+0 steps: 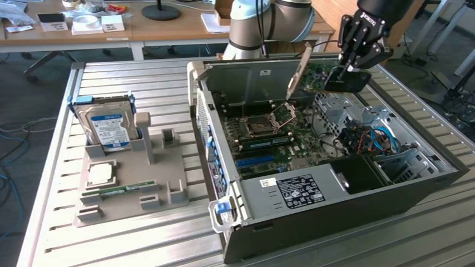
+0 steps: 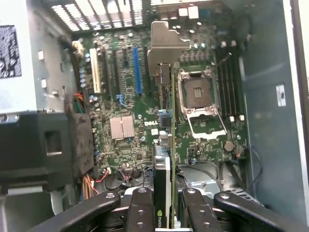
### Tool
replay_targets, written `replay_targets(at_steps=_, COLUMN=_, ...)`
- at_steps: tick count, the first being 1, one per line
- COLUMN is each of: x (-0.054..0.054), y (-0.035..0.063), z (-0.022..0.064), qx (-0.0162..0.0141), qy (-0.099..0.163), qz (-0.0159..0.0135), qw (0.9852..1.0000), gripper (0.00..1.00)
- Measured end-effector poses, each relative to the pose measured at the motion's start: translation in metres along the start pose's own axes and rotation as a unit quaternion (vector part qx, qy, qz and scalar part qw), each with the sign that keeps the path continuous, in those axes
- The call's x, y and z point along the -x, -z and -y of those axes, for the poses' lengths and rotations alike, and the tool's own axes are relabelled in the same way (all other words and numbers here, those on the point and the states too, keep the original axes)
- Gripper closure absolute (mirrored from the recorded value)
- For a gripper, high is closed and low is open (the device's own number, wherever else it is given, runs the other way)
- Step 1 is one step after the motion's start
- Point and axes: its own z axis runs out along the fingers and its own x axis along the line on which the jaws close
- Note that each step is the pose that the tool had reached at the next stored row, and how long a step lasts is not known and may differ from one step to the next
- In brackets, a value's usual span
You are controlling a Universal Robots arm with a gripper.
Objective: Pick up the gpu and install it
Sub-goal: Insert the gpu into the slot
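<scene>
Gripping gpu (image 2: 162, 166) by one end with pincer (image 2: 164, 205), squeezing both flat faces. Holding it edge-on over the open case (image 1: 248, 78), well above the motherboard (image 2: 130, 154) inside it, probably keeping it upright for lining the connector edge with a slot. Apparently not seated yet.

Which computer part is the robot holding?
The thin flat black-faced graphics card, clamped in the end effector over the open case; the silver hard drive and green RAM stick sit on the grey stand.
</scene>
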Motion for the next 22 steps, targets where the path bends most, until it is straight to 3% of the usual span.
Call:
replay_targets(at_steps=7, x=0.000, y=-0.0001, z=-0.0003, qx=-0.0007, qy=0.008, qz=-0.0013, qw=1.0000, gripper=0.73)
replay_targets(at_steps=9, x=0.000, y=-0.0008, z=-0.0011, qx=-0.0057, qy=0.009, qz=-0.0006, qw=0.9999, gripper=0.73)
replay_targets(at_steps=12, x=0.000, y=-0.0026, z=-0.0033, qx=-0.0179, qy=0.011, qz=0.0005, qw=0.9998, gripper=0.73)
replay_targets(at_steps=17, x=-0.002, y=-0.0047, z=-0.0143, qx=-0.0369, qy=0.012, qz=0.0025, qw=0.9992, gripper=0.73)
replay_targets(at_steps=19, x=-0.002, y=-0.0051, z=-0.0172, qx=-0.0398, qy=0.012, qz=0.0028, qw=0.9991, gripper=0.73)
replay_targets(at_steps=22, x=-0.003, y=-0.0054, z=-0.0210, qx=-0.0408, qy=0.012, qz=0.0029, qw=0.9991, gripper=0.73)
